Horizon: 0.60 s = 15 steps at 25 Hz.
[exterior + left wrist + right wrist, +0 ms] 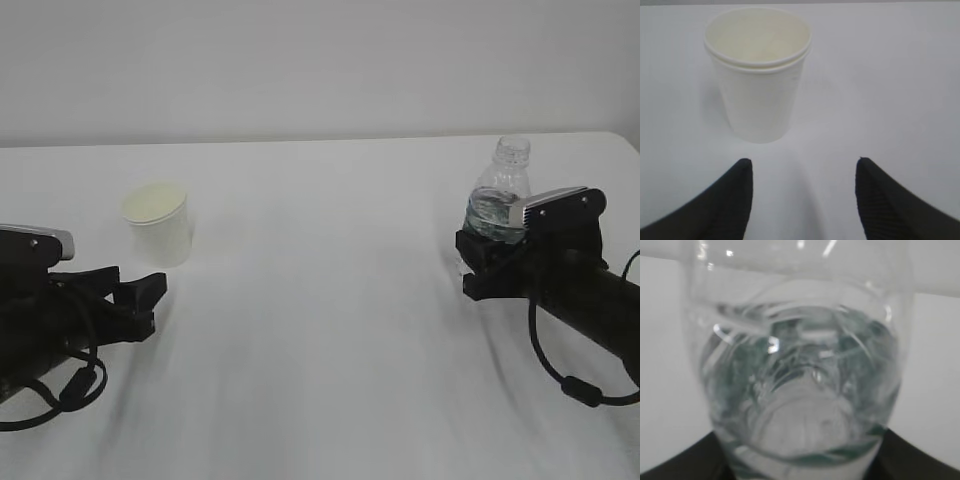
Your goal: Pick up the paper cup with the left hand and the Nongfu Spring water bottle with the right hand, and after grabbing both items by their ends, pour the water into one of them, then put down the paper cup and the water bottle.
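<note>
On the left, the left hand (148, 300) sits low over the white tabletop (320, 330), its fingers (725, 200) spread wide with nothing between them. The paper cup (160, 225) stands upright just ahead of it, apart from the fingers; in the left wrist view the cup sits a little left of the gap's centre line, with bare tabletop between its base and both fingertips. It looks empty, its pale inside dry as far as can be seen. So the cup's pickup is not done: I judge this hand to be lined up for an approach, with closing in, gripping and lifting all left.

On the right, the Nongfu Spring water bottle (500, 200) stands upright with no cap, water filling its lower part. The right hand (478, 262) is at the bottle's lower body, and the right wrist view shows the bottle filling the picture, with dark fingers (675, 465) at both lower corners flanking it. The fingers stand about bottle-wide around it, but whether they press on it firmly I cannot tell. The bottle appears to rest on the tabletop, not lifted.

By my reading the task is in its early part: both lifts, the pour into the cup and the setting down all remain.
</note>
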### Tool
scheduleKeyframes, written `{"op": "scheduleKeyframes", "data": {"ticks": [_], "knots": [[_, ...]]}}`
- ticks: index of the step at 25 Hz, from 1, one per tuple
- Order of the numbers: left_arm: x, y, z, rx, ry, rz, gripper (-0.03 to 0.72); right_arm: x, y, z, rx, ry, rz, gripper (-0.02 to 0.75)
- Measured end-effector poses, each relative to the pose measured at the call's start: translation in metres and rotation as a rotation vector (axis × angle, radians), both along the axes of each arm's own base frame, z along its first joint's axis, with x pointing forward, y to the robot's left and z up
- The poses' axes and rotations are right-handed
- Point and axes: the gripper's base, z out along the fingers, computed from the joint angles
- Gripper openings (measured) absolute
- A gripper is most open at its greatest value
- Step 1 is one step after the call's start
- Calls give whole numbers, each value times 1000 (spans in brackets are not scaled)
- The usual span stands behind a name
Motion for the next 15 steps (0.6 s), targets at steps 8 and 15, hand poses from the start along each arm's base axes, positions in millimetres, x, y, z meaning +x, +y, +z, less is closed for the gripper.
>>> {"op": "scheduleKeyframes", "data": {"ticks": [8, 15], "knots": [[0, 0, 0, 0, 0, -6, 459, -17, -2, 20, -8, -27, 4, 367], [0, 1, 0, -1, 0, 8, 460, -32, -2, 44, -5, -77, 13, 367]]}}
